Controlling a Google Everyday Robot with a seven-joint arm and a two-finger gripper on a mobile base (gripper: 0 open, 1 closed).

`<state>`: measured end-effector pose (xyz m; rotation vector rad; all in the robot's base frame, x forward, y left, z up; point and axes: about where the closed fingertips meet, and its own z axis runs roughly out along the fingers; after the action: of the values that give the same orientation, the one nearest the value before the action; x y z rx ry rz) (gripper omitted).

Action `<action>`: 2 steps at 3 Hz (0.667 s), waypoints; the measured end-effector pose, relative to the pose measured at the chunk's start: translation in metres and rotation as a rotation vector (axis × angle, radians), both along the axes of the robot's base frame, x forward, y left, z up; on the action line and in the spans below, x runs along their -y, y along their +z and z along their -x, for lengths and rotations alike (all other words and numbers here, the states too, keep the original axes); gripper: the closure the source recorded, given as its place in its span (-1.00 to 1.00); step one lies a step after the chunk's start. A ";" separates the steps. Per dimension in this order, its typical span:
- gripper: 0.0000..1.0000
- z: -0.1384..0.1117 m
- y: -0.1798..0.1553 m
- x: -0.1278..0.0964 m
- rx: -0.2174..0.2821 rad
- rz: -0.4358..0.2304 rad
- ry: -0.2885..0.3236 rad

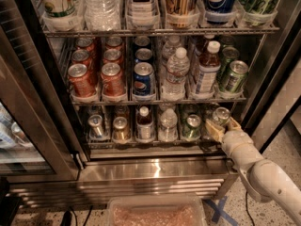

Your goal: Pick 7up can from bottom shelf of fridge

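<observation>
My gripper (223,126) is at the right end of the bottom shelf (155,144) of the fridge (155,171), arm coming in low from the lower right. Its fingers are closed, one on each side of the 7up can (221,115), which stands upright at the front of the rightmost lane with its silver top showing. I read this as already closed; I can't tell if either pad touches the can wall. Risks as I judge them: the grip looks low and near the can's front, so it may pinch only the front curve and squirt the can backward into the lane. The left finger sits close to the lane divider and the neighbouring green can (193,125), so moving off-centre could catch the tray wall or nudge that can. Headroom is tight under the middle rack (155,100), so lifting before pulling out could knock the can top against the wire and tilt it out of the grasp. The fridge's right frame post (263,93) is just beside my wrist, so swinging right on the way out could clip it. A slick aluminium wall could also slip if the squeeze is light.
</observation>
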<state>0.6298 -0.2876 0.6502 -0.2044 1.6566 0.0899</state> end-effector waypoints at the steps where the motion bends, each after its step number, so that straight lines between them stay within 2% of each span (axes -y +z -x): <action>1: 1.00 0.018 0.004 -0.008 -0.075 0.041 0.052; 2: 1.00 0.047 0.003 -0.009 -0.192 0.126 0.124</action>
<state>0.5828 -0.2783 0.6535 -0.4047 1.8415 0.1009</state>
